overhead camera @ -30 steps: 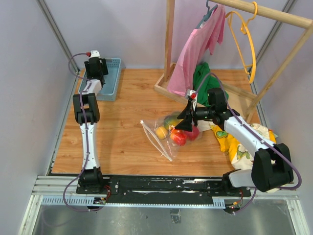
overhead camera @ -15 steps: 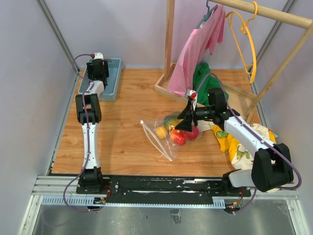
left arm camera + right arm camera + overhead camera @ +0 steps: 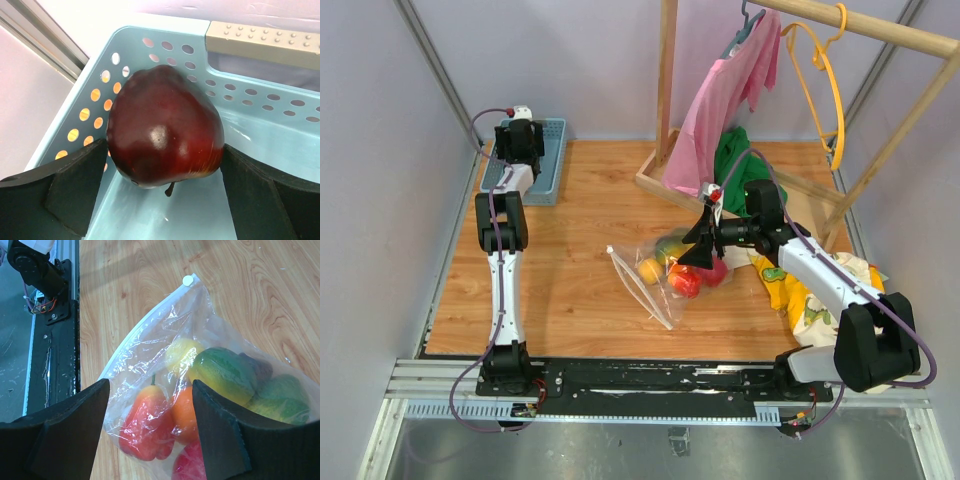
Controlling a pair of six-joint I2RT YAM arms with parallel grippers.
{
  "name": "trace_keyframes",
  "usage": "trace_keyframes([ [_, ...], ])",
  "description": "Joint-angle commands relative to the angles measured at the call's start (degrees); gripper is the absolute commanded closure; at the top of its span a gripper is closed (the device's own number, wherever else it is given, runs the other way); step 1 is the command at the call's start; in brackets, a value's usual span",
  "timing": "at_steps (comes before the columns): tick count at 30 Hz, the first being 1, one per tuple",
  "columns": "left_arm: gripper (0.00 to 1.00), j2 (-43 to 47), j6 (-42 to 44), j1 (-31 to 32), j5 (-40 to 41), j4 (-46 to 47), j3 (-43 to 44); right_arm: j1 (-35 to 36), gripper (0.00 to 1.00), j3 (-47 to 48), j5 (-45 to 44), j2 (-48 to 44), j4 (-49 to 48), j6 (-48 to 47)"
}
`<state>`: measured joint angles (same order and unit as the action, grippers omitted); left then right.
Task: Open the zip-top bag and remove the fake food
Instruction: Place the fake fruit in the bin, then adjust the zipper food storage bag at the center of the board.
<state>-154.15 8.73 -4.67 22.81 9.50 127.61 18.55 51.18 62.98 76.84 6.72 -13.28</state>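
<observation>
The zip-top bag (image 3: 655, 275) lies mid-worktop (image 3: 580, 220), white zip strip toward the near edge. Inside it is fake food (image 3: 220, 372): red, orange, yellow and green pieces. The right gripper (image 3: 698, 250) hangs just above the bag, jaws apart and holding nothing. At the far left corner, the left gripper (image 3: 520, 140) reaches into a blue basket (image 3: 260, 135). A dark red apple (image 3: 165, 132) fills the gap between its wide-set jaws, and I cannot tell whether they grip it.
</observation>
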Motion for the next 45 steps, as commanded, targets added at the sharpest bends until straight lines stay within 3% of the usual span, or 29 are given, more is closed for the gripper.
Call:
trace_keyframes([
  [1, 0.03, 0.72, 0.58, 0.23, 1.6, 2.29, 1.35, -1.3, 0.32, 1.65, 1.0, -0.65, 0.05, 0.42],
  [11, 0.01, 8.07, -3.07, 0.53, 4.86, 3.97, -1.94, -1.29, 0.31, 1.07, 1.55, -1.65, -0.93, 0.32],
  [16, 0.01, 16.86, -9.36, 1.06, 4.11, 2.1, -10.07, -1.28, 0.31, 0.71, 1.83, -2.92, -1.43, 0.19],
  [20, 0.01, 27.58, -14.8, 1.26, -0.63, 3.67, -21.41, -1.31, 0.31, 0.59, 1.89, -4.39, -0.64, -1.17],
  [26, 0.01, 43.41, -21.27, 1.24, -10.83, 2.23, -37.37, -1.38, 0.3, 1.67, 1.73, -5.66, 2.69, -4.72],
  [34, 0.03, 64.53, -28.33, 1.24, -32.45, -3.58, -53.48, -1.21, 0.3, 5.66, 1.5, -5.61, 12.05, -13.83],
  [42, 0.11, 85.54, -44.6, 1.24, -47.68, -2.57, -72.73, 2.89, 0.3, 10.26, -3.25, -3.79, 19.4, -19.23],
  [45, 0.2, 90.33, -48.14, 1.44, -52.72, -5.12, -77.61, 6.46, 0.3, 11.6, -8.3, -2.61, 20.63, -17.24],
])
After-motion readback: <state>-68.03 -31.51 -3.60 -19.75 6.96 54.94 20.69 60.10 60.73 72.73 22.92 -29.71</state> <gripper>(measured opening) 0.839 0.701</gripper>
